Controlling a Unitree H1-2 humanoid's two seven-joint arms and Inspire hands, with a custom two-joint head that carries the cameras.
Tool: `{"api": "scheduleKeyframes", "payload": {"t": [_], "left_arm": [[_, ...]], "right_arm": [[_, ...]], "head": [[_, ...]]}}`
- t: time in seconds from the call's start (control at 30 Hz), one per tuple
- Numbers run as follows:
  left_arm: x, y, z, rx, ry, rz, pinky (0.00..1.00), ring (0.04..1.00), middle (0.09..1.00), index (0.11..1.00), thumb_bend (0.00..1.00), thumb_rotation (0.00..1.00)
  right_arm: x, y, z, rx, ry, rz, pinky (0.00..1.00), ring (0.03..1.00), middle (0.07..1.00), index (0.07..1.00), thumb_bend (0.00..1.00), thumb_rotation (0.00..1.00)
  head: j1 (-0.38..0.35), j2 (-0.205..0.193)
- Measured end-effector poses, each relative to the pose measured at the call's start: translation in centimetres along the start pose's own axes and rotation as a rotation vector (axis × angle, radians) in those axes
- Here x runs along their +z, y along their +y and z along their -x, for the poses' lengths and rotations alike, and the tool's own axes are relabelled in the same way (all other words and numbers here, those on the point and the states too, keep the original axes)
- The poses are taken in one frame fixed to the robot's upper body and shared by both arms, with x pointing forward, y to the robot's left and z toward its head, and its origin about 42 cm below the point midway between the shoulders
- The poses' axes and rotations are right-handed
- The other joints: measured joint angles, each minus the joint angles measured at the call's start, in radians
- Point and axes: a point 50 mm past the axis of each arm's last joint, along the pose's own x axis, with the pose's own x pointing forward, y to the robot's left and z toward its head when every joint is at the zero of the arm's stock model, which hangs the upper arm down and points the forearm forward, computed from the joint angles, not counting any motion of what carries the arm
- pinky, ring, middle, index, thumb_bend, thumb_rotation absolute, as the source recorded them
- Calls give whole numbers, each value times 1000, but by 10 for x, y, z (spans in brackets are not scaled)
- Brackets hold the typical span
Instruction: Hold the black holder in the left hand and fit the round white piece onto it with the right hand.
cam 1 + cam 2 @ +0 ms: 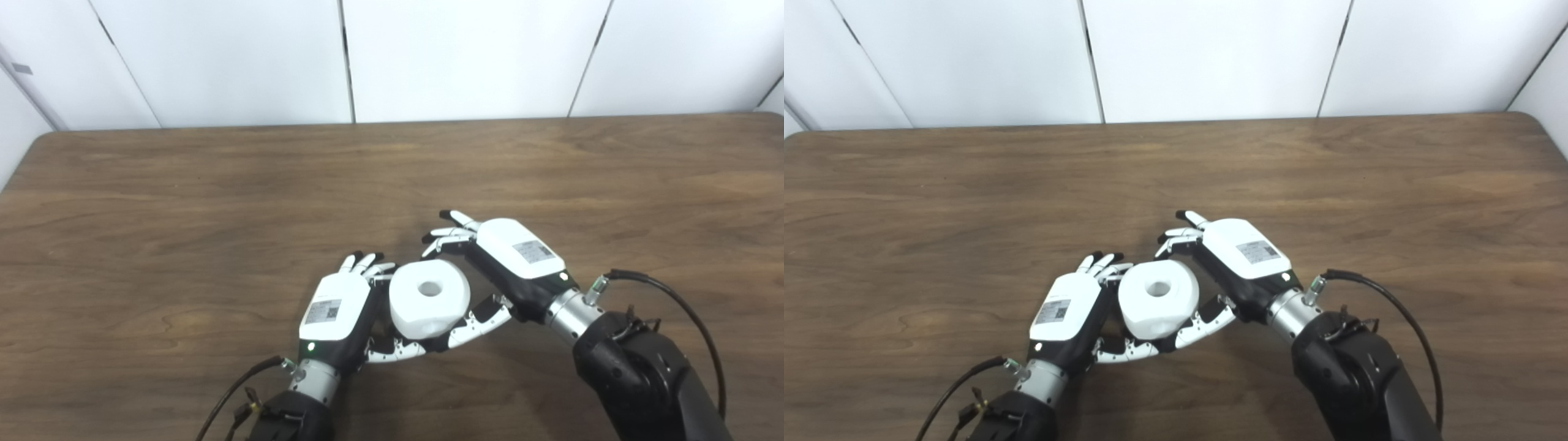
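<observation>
**Inspector:** While both arms come in over the near edge of the wooden table (184, 184), where does the round white piece (430, 298) stand?

**Assistant:** Near the middle of the near edge, between the two hands, its centre hole facing up. It seems raised off the table surface, though I cannot tell for certain.

**Inspector:** Left hand (338, 313)?

**Assistant:** Curled beside the piece's left flank, thumb reaching under its near side, fingertips (366, 262) at its far left edge. It appears to grip something beneath; whether that is the black holder I cannot tell, as the piece hides it.

**Inspector:** Right hand (511, 263)?

**Assistant:** Wrapped around the piece: thumb (481, 323) pressed against its near right side, fingers (450, 236) curved past its far right side, where contact is unclear.

**Inspector:** Do the hands meet?

**Assistant:** Their thumbs lie just beside each other under the piece's near side.
</observation>
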Motion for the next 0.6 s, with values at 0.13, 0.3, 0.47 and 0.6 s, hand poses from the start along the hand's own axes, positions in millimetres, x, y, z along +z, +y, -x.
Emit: {"api": "scheduleKeyframes", "payload": {"t": [0.13,0.3,0.47,0.6], "left_arm": [[-1,0,0,0,-2,-4,984,920,804,487,521,49],[-1,0,1,-1,-3,-7,986,912,792,486,521,50],[-2,1,1,-4,-4,-11,982,907,787,486,521,49],[-3,2,2,-5,-4,-12,990,908,787,486,521,49]], "right_arm": [[1,-5,2,-16,2,0,869,971,842,660,1000,363],[4,-7,3,-18,3,-5,864,977,855,663,1000,376],[9,-10,3,-17,7,-11,892,991,879,714,1000,403],[11,-12,5,20,28,-5,961,1000,944,808,1000,447]], "head": [[6,3],[12,6],[14,12],[9,14]]}}
